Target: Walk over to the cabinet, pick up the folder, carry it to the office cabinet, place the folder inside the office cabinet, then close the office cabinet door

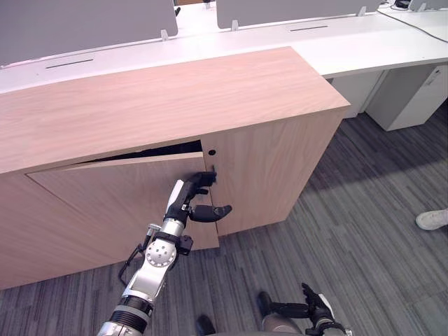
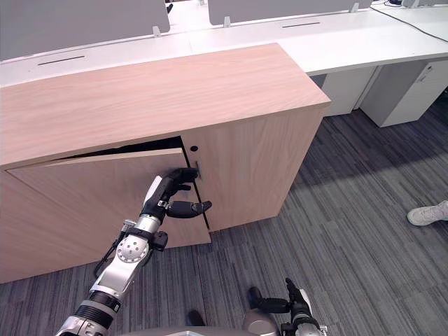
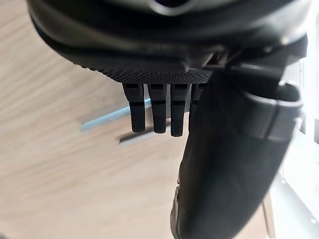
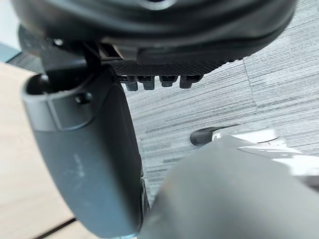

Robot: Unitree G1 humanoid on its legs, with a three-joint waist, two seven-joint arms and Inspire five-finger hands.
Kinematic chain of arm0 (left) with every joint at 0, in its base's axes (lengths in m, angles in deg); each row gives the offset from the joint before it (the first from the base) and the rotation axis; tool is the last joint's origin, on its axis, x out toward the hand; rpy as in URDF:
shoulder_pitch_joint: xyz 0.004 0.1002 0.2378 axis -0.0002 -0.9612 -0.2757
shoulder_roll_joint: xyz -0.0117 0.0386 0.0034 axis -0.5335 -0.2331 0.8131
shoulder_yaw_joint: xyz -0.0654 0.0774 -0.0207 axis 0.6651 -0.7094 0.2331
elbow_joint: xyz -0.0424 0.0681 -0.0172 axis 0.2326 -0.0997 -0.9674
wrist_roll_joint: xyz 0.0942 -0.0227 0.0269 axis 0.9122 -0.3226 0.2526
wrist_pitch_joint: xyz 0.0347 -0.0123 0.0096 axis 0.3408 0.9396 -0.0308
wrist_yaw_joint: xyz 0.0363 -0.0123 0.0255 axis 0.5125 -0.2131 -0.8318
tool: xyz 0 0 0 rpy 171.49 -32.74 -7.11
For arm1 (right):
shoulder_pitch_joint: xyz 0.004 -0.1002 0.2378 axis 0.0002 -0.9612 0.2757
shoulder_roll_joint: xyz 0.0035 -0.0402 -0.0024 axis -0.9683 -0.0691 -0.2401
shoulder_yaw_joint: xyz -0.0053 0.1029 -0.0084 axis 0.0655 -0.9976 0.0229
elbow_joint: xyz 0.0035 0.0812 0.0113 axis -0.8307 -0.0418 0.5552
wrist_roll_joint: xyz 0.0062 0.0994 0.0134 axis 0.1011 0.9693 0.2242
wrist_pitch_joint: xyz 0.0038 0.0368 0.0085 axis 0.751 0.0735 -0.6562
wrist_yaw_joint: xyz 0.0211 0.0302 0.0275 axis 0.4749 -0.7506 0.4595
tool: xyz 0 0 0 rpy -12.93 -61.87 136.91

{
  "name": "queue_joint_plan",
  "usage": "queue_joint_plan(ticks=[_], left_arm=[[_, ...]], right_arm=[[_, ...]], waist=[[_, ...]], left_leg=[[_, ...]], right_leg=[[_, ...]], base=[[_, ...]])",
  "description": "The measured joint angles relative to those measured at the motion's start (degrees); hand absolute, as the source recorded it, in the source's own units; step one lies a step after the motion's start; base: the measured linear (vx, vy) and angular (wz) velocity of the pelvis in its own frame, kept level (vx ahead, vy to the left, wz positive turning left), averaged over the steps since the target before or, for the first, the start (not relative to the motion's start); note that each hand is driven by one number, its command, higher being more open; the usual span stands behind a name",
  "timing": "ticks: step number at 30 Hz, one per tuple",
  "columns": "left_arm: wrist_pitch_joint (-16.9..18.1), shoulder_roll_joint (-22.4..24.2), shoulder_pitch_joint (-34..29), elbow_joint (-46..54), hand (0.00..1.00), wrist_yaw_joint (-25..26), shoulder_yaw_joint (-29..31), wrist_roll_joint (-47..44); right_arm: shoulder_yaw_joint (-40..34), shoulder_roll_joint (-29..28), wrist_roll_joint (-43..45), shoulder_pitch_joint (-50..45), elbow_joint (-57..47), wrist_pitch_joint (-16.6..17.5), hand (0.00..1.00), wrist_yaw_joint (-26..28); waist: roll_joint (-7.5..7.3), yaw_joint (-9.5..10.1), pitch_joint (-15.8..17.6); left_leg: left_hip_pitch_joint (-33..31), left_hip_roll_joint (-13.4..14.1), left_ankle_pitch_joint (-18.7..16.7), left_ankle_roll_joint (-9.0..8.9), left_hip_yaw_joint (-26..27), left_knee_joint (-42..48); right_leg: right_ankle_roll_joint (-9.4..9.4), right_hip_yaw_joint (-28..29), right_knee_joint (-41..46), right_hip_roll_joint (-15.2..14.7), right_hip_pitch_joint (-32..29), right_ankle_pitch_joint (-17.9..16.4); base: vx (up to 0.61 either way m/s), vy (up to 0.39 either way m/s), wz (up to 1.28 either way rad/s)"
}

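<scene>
The low wooden office cabinet (image 1: 168, 98) stands before me with its door (image 1: 105, 203) ajar by a narrow gap along the top, dark inside. My left hand (image 1: 194, 199) is open, its fingers (image 3: 158, 109) bent at the door's free right edge and the thumb sticking out sideways. A small round hole (image 1: 211, 151) marks the fixed panel just past the door's edge. My right hand (image 1: 318, 308) hangs low over the carpet, open with relaxed fingers and holding nothing.
White desks (image 1: 364, 42) with grey partition screens (image 1: 84, 24) run behind the cabinet. A white drawer unit (image 1: 409, 94) stands under the desk at the right. A person's white shoe (image 1: 432, 219) rests on the grey carpet (image 1: 336, 231) at the far right.
</scene>
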Motion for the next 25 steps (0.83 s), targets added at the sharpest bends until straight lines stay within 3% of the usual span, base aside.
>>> queue_joint_plan(ticks=[5, 13, 18, 25], left_arm=[[0.3, 0.1, 2.9, -3.6, 1.00, 1.0, 3.3, -0.1], [3.2, 2.9, 1.1, -5.5, 1.00, -0.7, 4.0, -6.6], [1.8, 7.0, -9.7, -5.0, 1.00, -1.9, 8.5, -10.9], [-2.8, 7.1, -22.5, -22.5, 1.00, -3.9, 15.4, -12.9]], right_arm=[[-0.2, -0.4, 0.4, 0.5, -0.1, 0.0, 1.00, 0.0], [-0.3, -0.5, 0.4, 0.6, -0.6, -0.1, 1.00, -0.1], [-0.7, -0.5, 0.4, 0.5, -0.6, -0.7, 1.00, -0.4], [-2.7, -0.6, -0.6, 1.7, -0.6, -0.9, 1.00, -0.8]], waist=[[-0.02, 0.22, 0.0], [0.04, 0.77, 0.1], [0.03, 2.32, 0.1], [-0.03, 5.27, 0.1]], left_leg=[[1.0, 2.3, 0.2, 0.25, -0.1, 0.0], [1.4, 2.0, 0.4, 0.00, -2.6, -0.3], [1.2, 2.0, 0.0, -0.71, -3.4, -0.3], [1.3, 1.9, -0.4, -0.53, -5.1, 0.0]], right_leg=[[0.27, -1.0, -1.7, 1.9, 1.9, 1.0], [-0.22, -4.0, -2.3, 1.6, 3.3, 0.3], [-0.37, -5.1, -2.8, 1.5, 3.7, -0.7], [0.15, -6.9, -2.6, 1.3, 4.7, -1.0]], base=[[0.10, -0.085, -0.08], [-0.03, -0.027, 0.14], [-0.02, -0.018, 0.09], [0.06, -0.014, 0.13]])
